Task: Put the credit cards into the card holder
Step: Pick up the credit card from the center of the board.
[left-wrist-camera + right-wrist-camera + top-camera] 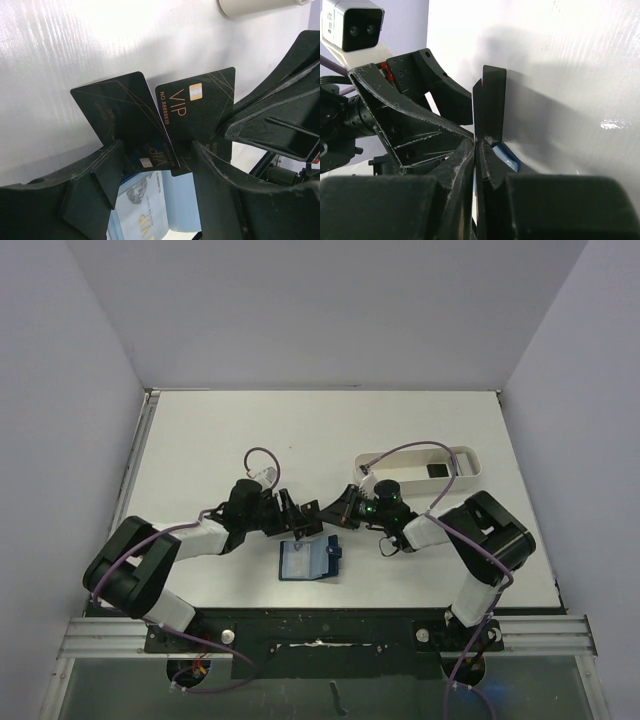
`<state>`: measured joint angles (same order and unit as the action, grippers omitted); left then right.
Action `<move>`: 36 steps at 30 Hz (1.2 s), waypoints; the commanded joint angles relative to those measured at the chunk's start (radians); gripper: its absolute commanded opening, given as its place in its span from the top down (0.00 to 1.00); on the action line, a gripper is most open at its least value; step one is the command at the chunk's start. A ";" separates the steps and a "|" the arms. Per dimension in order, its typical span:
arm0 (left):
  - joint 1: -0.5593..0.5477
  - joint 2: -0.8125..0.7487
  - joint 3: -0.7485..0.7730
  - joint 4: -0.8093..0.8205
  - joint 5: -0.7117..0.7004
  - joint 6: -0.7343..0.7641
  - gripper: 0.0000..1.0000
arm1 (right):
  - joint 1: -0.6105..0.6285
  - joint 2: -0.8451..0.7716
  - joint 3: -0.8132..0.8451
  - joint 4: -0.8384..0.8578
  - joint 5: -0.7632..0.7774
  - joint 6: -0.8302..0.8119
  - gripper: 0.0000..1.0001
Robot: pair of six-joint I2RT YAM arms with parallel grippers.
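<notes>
Top view: left gripper (298, 518) and right gripper (328, 508) meet at twelve o'clock of the open navy-blue fabric card holder (308, 560), probably for insertion.

Left wrist: two black, gold-lettered plastic credit cards (195, 120) stand fanned between the left gripper's half-wide jaws, apparently for squaring.

Right wrist: the right gripper pinches them edge-on.

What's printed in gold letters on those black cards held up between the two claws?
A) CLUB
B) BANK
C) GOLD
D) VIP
D: in the left wrist view, the faces of the credit cards read "VIP" in gold.
</notes>
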<state>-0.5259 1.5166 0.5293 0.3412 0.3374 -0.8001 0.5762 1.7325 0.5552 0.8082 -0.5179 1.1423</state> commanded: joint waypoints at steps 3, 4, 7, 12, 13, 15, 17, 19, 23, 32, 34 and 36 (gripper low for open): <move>0.007 -0.035 -0.016 0.004 0.007 0.020 0.46 | 0.019 -0.002 0.019 0.141 -0.035 0.032 1.00; 0.007 -0.040 -0.019 0.001 0.002 0.022 0.46 | 0.022 0.003 0.019 0.147 -0.036 0.035 1.00; 0.009 -0.052 -0.029 -0.011 -0.014 0.027 0.43 | 0.027 0.011 0.021 0.152 -0.033 0.040 1.00; 0.015 -0.077 -0.050 -0.020 -0.028 0.030 0.37 | 0.034 0.018 0.033 0.151 -0.033 0.042 1.00; 0.015 -0.083 -0.054 -0.023 -0.032 0.030 0.36 | 0.035 0.019 0.034 0.149 -0.033 0.042 1.00; 0.017 -0.093 -0.060 -0.031 -0.042 0.033 0.36 | 0.038 0.021 0.040 0.145 -0.032 0.038 1.00; 0.020 -0.100 -0.065 -0.034 -0.051 0.035 0.36 | 0.040 0.023 0.045 0.144 -0.031 0.039 1.00; 0.025 -0.101 -0.069 -0.037 -0.050 0.038 0.36 | 0.043 0.023 0.050 0.145 -0.031 0.039 1.00; 0.031 -0.112 -0.077 -0.038 -0.050 0.037 0.36 | 0.049 0.029 0.061 0.144 -0.033 0.041 1.00; 0.044 -0.121 -0.079 -0.053 -0.051 0.046 0.41 | 0.069 0.056 0.095 0.138 -0.034 0.043 1.00; 0.046 -0.119 -0.080 -0.055 -0.048 0.047 0.42 | 0.072 0.061 0.099 0.134 -0.032 0.042 1.00; 0.049 -0.119 -0.080 -0.057 -0.050 0.047 0.44 | 0.074 0.067 0.103 0.132 -0.031 0.040 1.00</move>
<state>-0.4839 1.4136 0.4534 0.2943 0.3027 -0.7795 0.6312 1.8011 0.6060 0.8436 -0.5304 1.1679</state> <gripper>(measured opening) 0.583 0.040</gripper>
